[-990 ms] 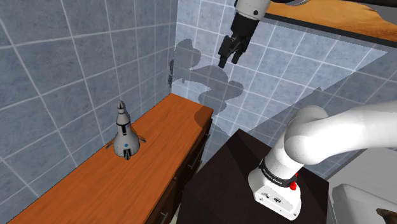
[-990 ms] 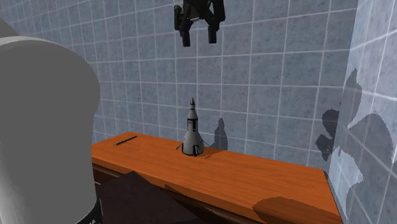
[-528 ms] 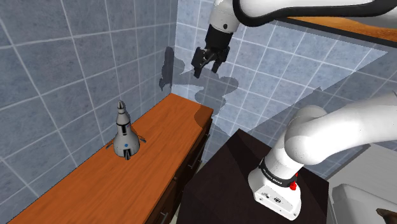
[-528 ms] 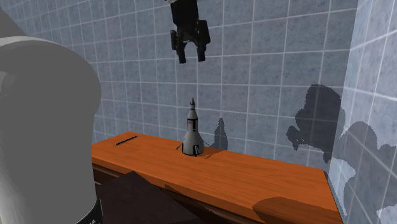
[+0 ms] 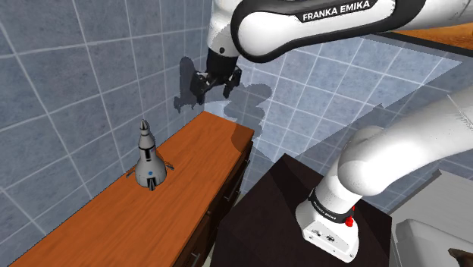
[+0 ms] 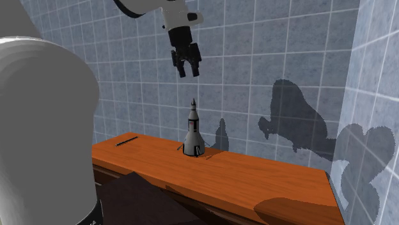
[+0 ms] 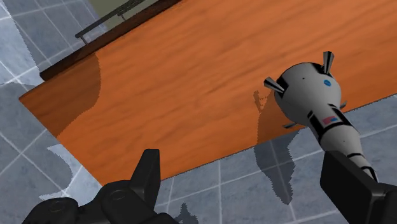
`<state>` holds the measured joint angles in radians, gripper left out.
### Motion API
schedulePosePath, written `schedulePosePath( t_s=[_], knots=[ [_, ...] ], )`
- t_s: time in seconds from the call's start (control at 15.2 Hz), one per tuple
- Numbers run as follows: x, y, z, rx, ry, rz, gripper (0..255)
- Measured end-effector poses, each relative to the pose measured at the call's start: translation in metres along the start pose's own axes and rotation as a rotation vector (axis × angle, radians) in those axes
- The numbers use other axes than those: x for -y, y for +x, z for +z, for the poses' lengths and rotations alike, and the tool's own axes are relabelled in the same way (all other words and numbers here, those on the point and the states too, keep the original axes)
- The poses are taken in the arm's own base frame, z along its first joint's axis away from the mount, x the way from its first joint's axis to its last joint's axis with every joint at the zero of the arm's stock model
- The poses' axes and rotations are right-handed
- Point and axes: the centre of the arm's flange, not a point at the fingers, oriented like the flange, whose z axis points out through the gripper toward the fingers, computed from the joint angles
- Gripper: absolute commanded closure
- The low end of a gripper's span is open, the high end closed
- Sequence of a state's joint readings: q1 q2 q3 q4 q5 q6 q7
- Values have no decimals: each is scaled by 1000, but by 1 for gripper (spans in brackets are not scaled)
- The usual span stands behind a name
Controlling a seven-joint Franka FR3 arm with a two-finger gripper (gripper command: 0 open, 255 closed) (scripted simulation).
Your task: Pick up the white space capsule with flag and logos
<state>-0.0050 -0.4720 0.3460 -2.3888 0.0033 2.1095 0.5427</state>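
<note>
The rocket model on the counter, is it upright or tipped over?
Upright: the rocket stands on its finned base on the orange counter, nose pointing up.

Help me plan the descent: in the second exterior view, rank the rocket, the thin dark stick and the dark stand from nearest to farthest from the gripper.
1. Rocket: upright on the counter, just below the gripper.
2. Thin dark stick: lying toward the counter's left end.
3. Dark stand: off the counter, in the foreground.

Below the matt black pincer [image 5: 214, 91], the long orange-brown counter [image 5: 193, 171] is smooth, grained wood. The grey-white rocket-shaped capsule [image 5: 149, 163] there looks smooth.
</note>
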Motion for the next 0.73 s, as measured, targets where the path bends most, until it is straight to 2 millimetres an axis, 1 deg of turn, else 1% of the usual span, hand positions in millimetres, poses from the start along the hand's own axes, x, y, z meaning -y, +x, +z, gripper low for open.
schedulePosePath(
  t_s=[0.13,0.4,0.73],
  knots=[
    [20,7,15,-14,-12,25,0],
    [69,27,35,-42,-37,74,0],
    [121,53,70,-75,-66,136,0]
  ],
)
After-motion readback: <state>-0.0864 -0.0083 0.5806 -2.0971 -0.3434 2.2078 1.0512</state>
